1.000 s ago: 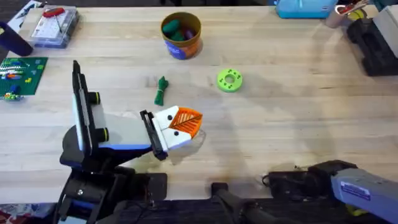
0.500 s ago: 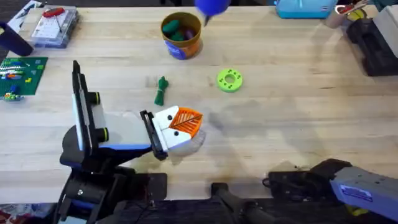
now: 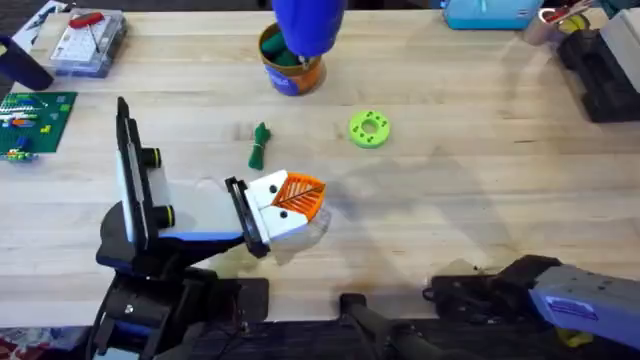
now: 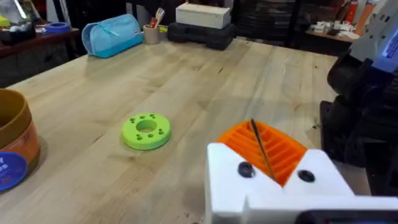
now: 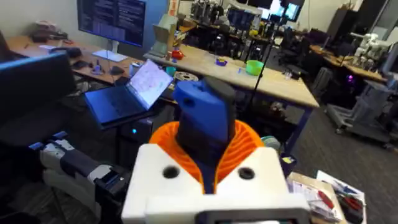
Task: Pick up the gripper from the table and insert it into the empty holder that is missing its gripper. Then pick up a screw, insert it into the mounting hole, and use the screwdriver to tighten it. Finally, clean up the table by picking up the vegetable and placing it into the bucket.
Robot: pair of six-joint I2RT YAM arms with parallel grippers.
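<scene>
Right gripper (image 5: pixel 208 168) is closed on the blue screwdriver (image 3: pixel 305 25) above the bucket (image 3: pixel 293 70). Left gripper (image 3: pixel 290 200) is held closed above the counter (image 3: pixel 480 170), beside the vegetable (image 3: pixel 260 145).

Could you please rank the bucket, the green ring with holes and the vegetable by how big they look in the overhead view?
1. bucket, partly hidden by the blue screwdriver
2. green ring and vegetable: too alike to rank; the ring is wider, the vegetable longer.
</scene>
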